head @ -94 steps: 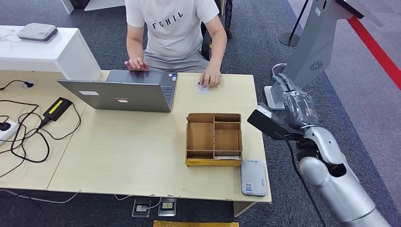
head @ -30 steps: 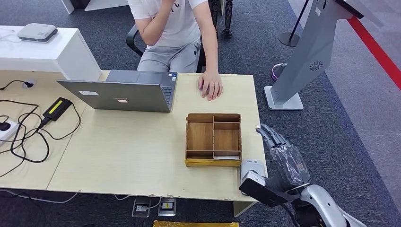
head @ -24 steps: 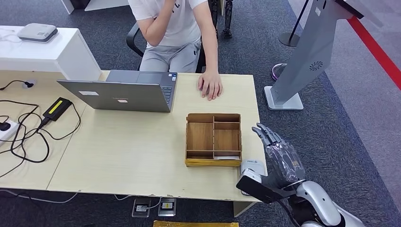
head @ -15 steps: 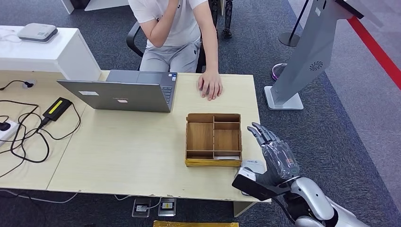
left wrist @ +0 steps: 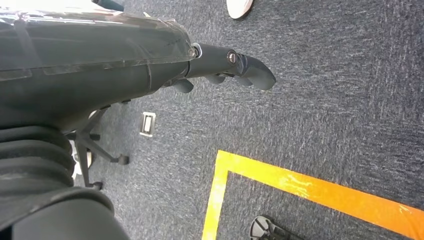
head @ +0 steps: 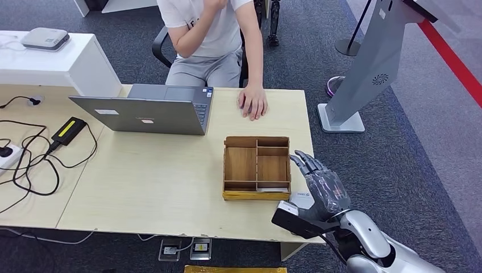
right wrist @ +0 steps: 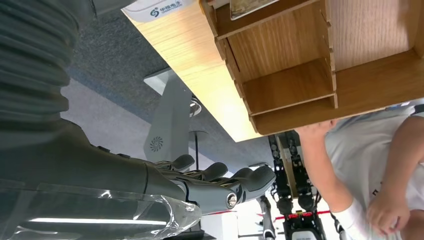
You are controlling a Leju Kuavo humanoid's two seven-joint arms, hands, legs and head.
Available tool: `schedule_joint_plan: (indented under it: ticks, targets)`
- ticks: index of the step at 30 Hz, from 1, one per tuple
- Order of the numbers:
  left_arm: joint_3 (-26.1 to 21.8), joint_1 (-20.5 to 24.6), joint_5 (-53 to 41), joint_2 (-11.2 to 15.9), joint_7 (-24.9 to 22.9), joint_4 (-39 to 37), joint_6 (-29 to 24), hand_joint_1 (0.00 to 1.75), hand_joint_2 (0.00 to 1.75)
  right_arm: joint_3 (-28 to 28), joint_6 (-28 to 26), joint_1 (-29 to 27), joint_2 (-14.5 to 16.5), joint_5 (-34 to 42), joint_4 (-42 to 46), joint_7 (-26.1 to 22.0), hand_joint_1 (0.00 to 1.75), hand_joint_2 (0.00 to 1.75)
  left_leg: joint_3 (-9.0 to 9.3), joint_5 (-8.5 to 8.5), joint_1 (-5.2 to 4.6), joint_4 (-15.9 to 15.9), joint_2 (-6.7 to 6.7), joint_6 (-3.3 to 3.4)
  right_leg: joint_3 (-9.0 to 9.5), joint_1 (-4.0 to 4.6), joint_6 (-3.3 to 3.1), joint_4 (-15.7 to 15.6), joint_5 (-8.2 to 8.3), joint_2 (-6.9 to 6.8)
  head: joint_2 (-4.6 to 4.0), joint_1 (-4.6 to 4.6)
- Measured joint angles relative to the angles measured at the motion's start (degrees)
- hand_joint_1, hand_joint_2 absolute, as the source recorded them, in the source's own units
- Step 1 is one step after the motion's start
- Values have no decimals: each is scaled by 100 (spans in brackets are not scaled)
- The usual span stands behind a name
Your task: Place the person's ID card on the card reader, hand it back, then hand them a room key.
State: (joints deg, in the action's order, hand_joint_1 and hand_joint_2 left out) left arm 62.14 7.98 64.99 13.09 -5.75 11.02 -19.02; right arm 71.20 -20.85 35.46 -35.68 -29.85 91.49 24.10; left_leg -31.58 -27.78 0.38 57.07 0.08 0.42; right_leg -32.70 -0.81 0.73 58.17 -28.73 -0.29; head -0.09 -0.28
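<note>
My right hand [head: 321,190] hovers flat, fingers apart and holding nothing, over the table's front right corner. It covers most of the grey card reader [head: 300,195]. The right wrist view shows the same hand [right wrist: 200,187] empty, with the reader [right wrist: 155,7] beside it. Left of it stands a wooden divided box [head: 257,168] with a pale card [head: 273,189] lying in its front slot. The person's hand [head: 253,105] lies flat on the far table edge; whether a card is under it I cannot tell. My left hand [left wrist: 125,55] hangs over the carpet, holding nothing.
An open grey laptop [head: 148,111] sits at the far left of the table, with a black adapter [head: 68,131] and cables beside it. A grey kiosk stand [head: 364,74] rises off the table's right side. The person [head: 210,34] sits behind the table.
My right hand dropped from beside the kiosk to the table's front corner, then slid left over the card reader. The person lifted one hand from the laptop toward the face.
</note>
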Motion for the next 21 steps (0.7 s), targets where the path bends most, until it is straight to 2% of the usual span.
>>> schedule_joint_plan:
  ticks: [21]
  targets:
    - [10,0,-125,1,16,0,89,0,0,606,-50,291,149,320,-399,-71,0,175,1,0,0,0,0,0,0,0,0,0,0,1,0,1]
